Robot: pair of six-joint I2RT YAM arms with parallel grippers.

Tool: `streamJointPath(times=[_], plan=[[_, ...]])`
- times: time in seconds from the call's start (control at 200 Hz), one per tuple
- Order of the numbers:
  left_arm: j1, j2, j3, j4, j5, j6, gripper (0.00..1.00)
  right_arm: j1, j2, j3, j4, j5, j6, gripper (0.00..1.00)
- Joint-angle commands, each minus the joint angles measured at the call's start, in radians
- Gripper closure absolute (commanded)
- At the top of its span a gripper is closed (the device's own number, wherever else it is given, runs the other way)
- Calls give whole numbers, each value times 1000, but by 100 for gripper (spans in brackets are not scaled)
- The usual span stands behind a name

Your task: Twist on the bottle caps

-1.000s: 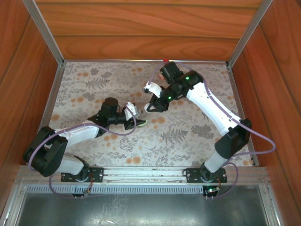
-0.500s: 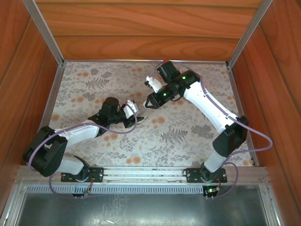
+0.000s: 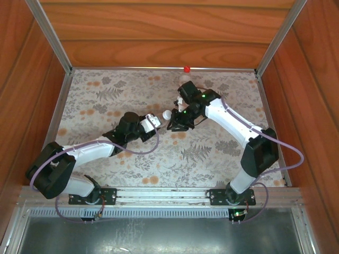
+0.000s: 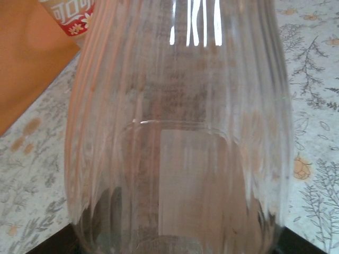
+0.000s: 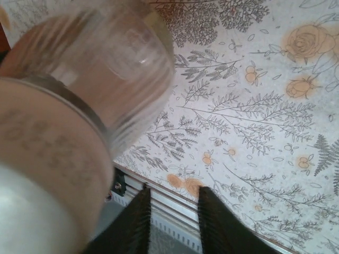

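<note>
The left jaws are clamping the bottle [image 3: 152, 120] by its lower body, just left of centre in the top view. In the left wrist view its ribbed clear wall is rising from the bottom edge and narrowing toward the top. In the top view the long axis is running from lower left to upper right. The mouth is judged to be pointing at the right jaws.

A small white round thing, taken to be the white cap [image 3: 166, 114], is sitting at that end. Whether it is threaded on cannot be told. The right jaws are standing apart just right of it, with the rail [image 5: 172, 209] showing through the gap in the right wrist view.

The second bottle [image 4: 66, 15], red-labelled, is sitting at the upper-centre edge of the counter [image 3: 100, 100] in the top view. The red cap [image 3: 186, 69] is showing at its far end.

Handling, as judged:
- **Bottle:** It is looking empty, so it is probably light. The thin wall is likely flexing under pressure and slipping when twisted. Hold it low on the body, where it is stiffest.
- **Cap:** It is small and rigid. Grip it across the rim, keeping its axis in line with the neck.
</note>
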Motion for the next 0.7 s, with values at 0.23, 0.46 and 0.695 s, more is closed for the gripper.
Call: streamJointPath(times=[0.23, 0.46, 0.695], plan=[[100, 10, 46, 32, 359, -166, 50, -91, -261, -74, 272, 41, -212, 44], [110, 22, 97, 36, 545, -253, 50, -127, -245, -95, 494, -81, -124, 59], [111, 26, 111, 67, 535, -314, 50, -127, -185, -112, 614, -222, -40, 77]])
